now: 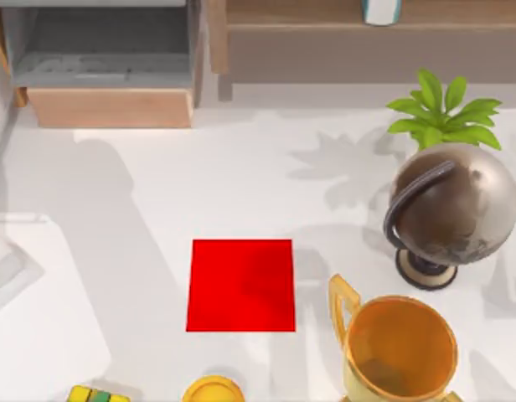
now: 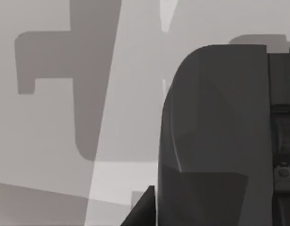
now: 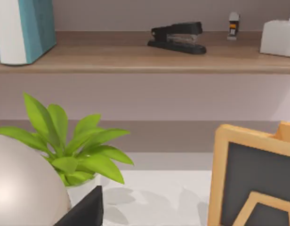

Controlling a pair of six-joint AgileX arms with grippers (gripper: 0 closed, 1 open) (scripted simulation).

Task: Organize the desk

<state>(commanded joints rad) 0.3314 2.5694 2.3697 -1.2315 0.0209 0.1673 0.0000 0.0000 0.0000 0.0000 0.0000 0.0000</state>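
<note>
The desk [image 1: 241,184] is a broad white tabletop with a small red square mat [image 1: 241,285] lying flat near its middle. A dark part of my left gripper [image 2: 141,209] juts into the left wrist view, close to a large dark grey body [image 2: 215,136] above the white surface. A dark part of my right gripper [image 3: 84,212] shows in the right wrist view, beside the pale globe [image 3: 22,183] and the green plant [image 3: 74,146].
At the right stand a bronze globe [image 1: 451,209], a leafy plant [image 1: 442,113] and a gold trophy [image 1: 396,347]. An open wooden drawer [image 1: 107,63] is at the back left. The shelf [image 3: 145,56] holds a stapler [image 3: 178,37] and a teal book [image 3: 25,28]. A wood-framed blackboard [image 3: 255,183] stands nearby.
</note>
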